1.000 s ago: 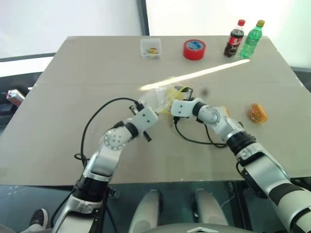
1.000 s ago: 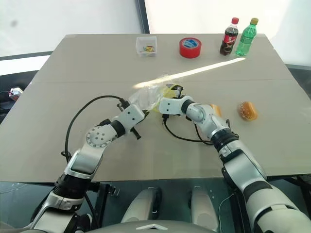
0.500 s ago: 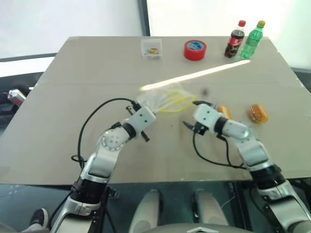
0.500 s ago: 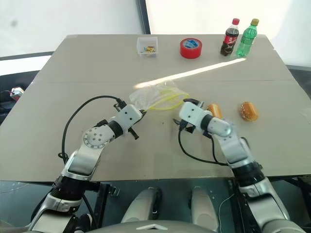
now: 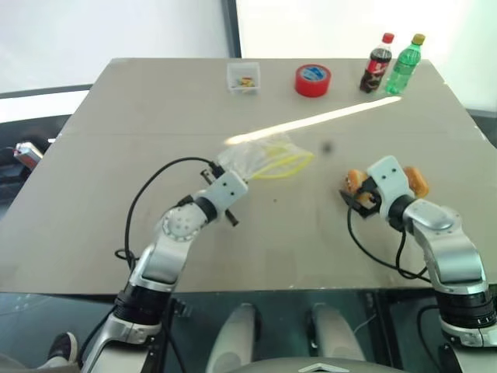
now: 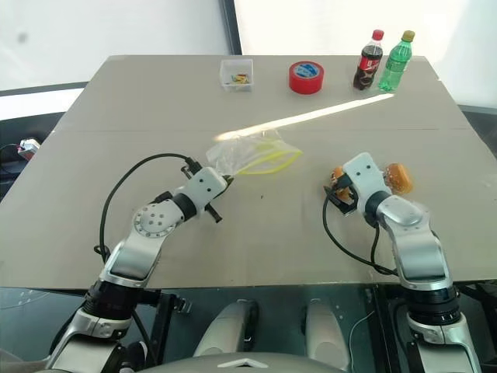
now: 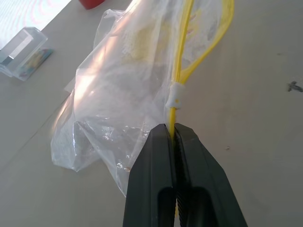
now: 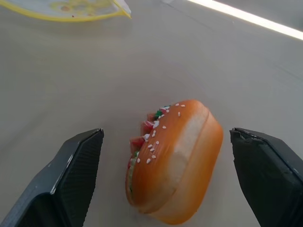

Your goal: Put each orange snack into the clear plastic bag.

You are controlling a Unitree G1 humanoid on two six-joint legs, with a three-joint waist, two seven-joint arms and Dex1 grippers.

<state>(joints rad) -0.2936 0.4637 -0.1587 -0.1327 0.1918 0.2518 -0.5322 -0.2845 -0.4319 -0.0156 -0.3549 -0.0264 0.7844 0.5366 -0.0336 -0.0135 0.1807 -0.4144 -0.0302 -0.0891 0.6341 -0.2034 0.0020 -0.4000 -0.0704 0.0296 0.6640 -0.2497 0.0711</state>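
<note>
Right claw point(image 8: 165, 189) has swung from the clear plastic bag's point(image 5: 256, 159) mouth to the nearer orange snack point(image 8: 175, 161), fingers wide, bracketing it untouched. Left claw point(image 7: 173, 137) stays pinched on the bag's yellow strip. Bag lies mid-tabletop point(image 5: 155, 116), mouth toward the snacks.

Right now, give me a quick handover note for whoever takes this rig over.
Left gripper: shut on the bag's yellow strip, bag lying on the table mid-left.
Right gripper: open, fingers either side of the nearer snack, not closed on it.
Second snack: on the table just beyond the right gripper.
Done: no snack visibly in the bag.
Left: close on the nearer snack, put it into the bag, then do the same with the second.
</note>
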